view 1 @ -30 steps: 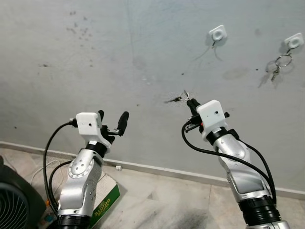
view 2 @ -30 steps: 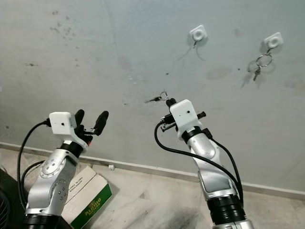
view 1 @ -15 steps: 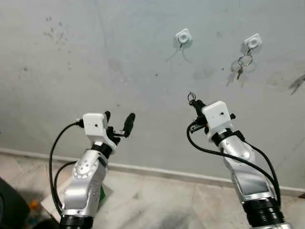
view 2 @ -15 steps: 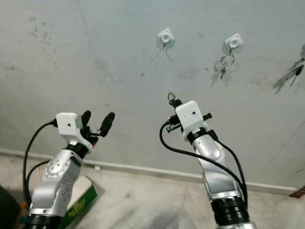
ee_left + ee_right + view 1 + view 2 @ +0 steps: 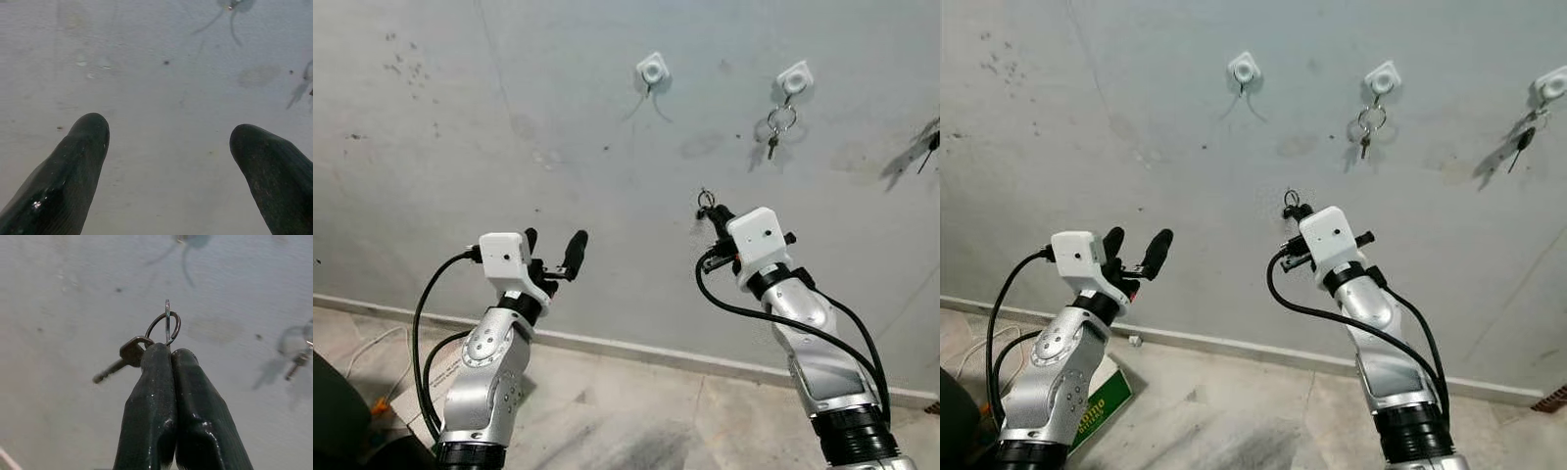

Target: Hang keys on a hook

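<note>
- Our right gripper [image 5: 713,211] is clamped tight on the keys [image 5: 146,345]: ring sticks up past the fingertips, key blade hangs off to one side.
- Left gripper [image 5: 551,250] is spread wide and holding nothing, raised toward the wall [image 5: 460,127].
- Change over the last second: the view has swung, so the hooks now sit closer to centre. That's camera motion, not the hooks moving.
- Empty hook [image 5: 652,70] is above our right gripper and off to its left, well apart.
- Next hook [image 5: 794,76] over, above-right, already carries a key ring [image 5: 778,122].
- We judge we're not yet squared up; what's left is lining up and raising the ring onto the empty hook.
</note>
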